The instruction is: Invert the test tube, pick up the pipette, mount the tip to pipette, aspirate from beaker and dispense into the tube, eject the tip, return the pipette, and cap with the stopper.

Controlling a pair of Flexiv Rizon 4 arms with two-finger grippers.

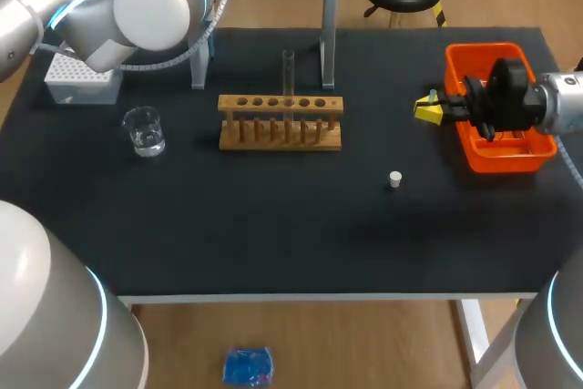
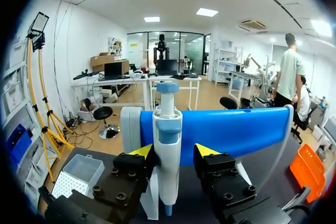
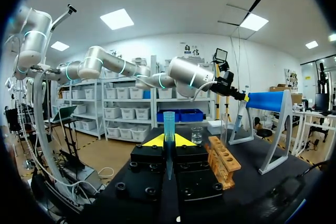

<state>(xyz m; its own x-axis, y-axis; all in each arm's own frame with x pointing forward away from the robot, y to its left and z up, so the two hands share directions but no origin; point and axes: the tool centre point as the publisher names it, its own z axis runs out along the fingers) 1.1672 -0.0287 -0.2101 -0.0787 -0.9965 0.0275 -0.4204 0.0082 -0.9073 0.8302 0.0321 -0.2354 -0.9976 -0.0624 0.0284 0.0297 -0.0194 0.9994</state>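
The white and blue pipette (image 2: 168, 129) hangs on the blue stand (image 2: 231, 129). My left gripper (image 2: 173, 151) straddles it, one finger against its body and a small gap at the other; it is open. In the head view that gripper is hidden behind my left arm. My right gripper (image 1: 428, 108) hovers beside the orange bin, shut on a translucent blue pipette tip (image 3: 168, 121), wide end up. A glass test tube (image 1: 289, 70) stands upright in the wooden rack (image 1: 281, 122). The beaker (image 1: 144, 130) with clear liquid sits left of the rack. The white stopper (image 1: 395, 179) lies right of centre.
A white tip box (image 1: 77, 79) stands at the back left, beside the stand's legs (image 1: 199, 66). The orange bin (image 1: 510, 163) sits at the right edge under my right arm. Bare black tabletop (image 1: 273, 225) stretches in front of the rack.
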